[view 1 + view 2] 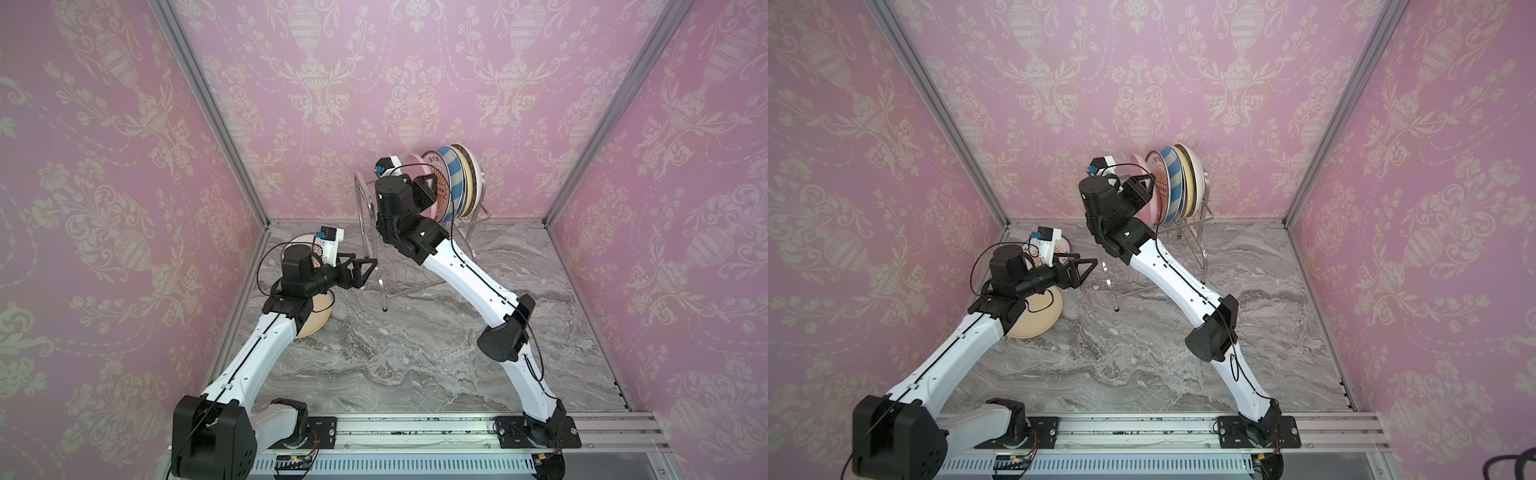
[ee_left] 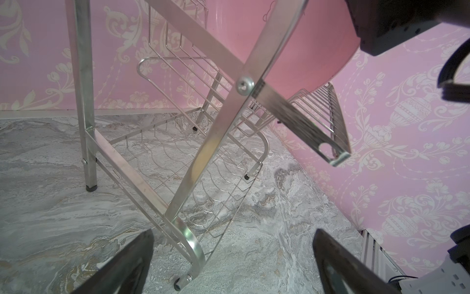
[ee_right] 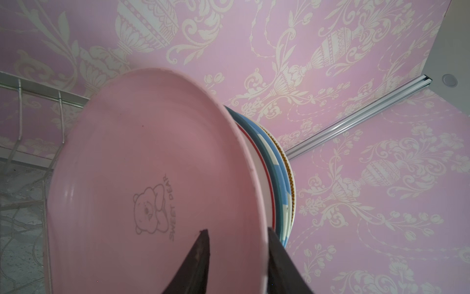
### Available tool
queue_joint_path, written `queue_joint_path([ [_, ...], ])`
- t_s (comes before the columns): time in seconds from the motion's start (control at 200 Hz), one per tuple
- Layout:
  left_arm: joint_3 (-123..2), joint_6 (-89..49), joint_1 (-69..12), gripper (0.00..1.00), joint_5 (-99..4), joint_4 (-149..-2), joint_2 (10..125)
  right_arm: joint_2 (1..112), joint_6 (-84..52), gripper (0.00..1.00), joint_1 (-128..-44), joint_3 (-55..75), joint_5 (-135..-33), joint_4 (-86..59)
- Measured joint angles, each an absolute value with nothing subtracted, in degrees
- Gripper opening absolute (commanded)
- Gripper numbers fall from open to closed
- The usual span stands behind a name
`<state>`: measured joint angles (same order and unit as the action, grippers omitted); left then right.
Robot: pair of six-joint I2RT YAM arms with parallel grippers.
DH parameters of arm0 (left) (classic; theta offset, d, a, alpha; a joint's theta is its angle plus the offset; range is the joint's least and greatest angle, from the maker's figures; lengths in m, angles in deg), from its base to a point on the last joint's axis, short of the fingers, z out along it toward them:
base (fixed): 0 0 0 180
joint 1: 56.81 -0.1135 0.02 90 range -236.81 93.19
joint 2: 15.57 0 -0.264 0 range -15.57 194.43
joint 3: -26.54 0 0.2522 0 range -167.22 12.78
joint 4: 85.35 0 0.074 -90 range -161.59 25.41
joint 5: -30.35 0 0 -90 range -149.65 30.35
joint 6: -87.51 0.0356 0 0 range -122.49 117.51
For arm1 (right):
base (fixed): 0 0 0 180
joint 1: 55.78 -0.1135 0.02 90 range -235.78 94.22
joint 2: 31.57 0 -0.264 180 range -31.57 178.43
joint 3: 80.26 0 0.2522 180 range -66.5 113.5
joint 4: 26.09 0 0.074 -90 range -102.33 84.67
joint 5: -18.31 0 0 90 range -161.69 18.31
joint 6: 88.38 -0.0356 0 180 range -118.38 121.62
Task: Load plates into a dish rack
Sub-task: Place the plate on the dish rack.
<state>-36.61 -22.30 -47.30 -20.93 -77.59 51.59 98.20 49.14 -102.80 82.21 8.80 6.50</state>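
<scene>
Top views: shiny chrome wire dish rack [image 1: 381, 286] centre frame, close to pink patterned back wall [image 1: 374, 62]. Several plates on edge in upper tier; round pink plate [image 1: 415, 163] leftmost of row. Round cream plate [image 1: 1038, 320] on grey marble table [image 1: 1142, 365], centre left.

Left wrist: left gripper [image 2: 232, 231] at lower edge, jaws wide apart, nothing between them; rack ahead.

Right wrist: right gripper [image 3: 236, 230] lower centre, jaws parted, straddling pink plate rim; contact not discernible.

A: Rack [image 2: 244, 86]?
B: Bright metal, brushed bars, thin shiny wire.
A: Pink plate [image 3: 157, 165]?
B: Smooth, softly glossy, plastic by the look.
A: Table [image 1: 415, 353]?
B: Grey marble pattern, smooth, low sheen.
A: Walls [image 1: 374, 83]?
B: Matt printed paper, flat and even.
</scene>
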Motion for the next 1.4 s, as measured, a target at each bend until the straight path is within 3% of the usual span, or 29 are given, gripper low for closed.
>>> queue_joint_path([
  [0.11,-37.2,-22.2,-47.3,0.99,-20.9,-77.1,51.6,97.7,47.4,0.41,-102.8,82.2,8.2,8.4],
  [0.375,-39.4,-20.9,-47.2,0.99,-21.0,-74.4,51.6,95.6,45.9,0.61,-103.0,82.7,6.5,11.0],
  [0.666,-42.0,-19.8,-47.2,0.99,-26.2,-68.5,51.6,90.1,45.5,0.74,-104.6,82.7,5.1,11.4],
  [1.011,-46.5,-18.0,-47.7,0.99,-35.0,-61.1,50.0,78.4,35.6,0.79,-106.6,82.0,-1.5,21.2],
  [1.401,-48.2,-18.0,-48.1,0.99,-37.3,-57.2,49.4,79.5,21.2,0.8,-105.6,84.2,-13.1,36.1],
])
